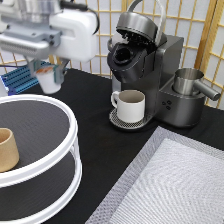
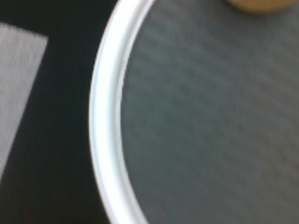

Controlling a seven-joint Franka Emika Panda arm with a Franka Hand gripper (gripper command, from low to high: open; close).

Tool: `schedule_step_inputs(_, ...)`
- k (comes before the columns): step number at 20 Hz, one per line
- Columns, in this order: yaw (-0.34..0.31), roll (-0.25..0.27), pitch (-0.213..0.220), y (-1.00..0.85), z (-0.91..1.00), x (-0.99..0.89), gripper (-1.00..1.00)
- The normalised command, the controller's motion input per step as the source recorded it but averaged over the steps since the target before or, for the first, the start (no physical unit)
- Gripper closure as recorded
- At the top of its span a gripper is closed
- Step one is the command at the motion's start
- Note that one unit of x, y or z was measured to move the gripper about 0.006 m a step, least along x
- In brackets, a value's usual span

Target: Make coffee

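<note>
My gripper (image 1: 48, 76) hangs above the far edge of the round white two-tier stand (image 1: 70, 145), at the exterior view's upper left. It is shut on the coffee (image 1: 49, 83), a small white pod with an orange top, held clear of the stand. The dark coffee machine (image 1: 165, 70) stands to the exterior view's right with its lid (image 1: 136, 21) raised and its pod chamber (image 1: 122, 55) open. A white handled mug (image 1: 132, 106) sits on the machine's drip tray. The wrist view shows the stand's white rim (image 2: 105, 125) and dark top.
A tan handleless cup (image 1: 7, 149) stands on the stand's upper tier; its edge shows as the tan cup (image 2: 262, 4) in the wrist view. A steel pitcher (image 1: 189, 82) sits on the machine's right side. A grey woven mat (image 1: 170, 185) covers the exterior view's lower right.
</note>
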Motion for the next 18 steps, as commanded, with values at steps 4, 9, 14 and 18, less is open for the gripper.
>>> schedule_step_inputs(4,0.01,0.327,0.094,0.15,0.33,0.52,1.0)
schedule_step_inputs(9,-0.015,0.375,0.002,0.01,0.07,0.32,1.0)
schedule_step_inputs(14,-0.046,0.375,0.007,0.01,0.03,0.19,1.0)
schedule_step_inputs(18,-0.095,0.359,0.066,0.21,0.23,0.05,1.0)
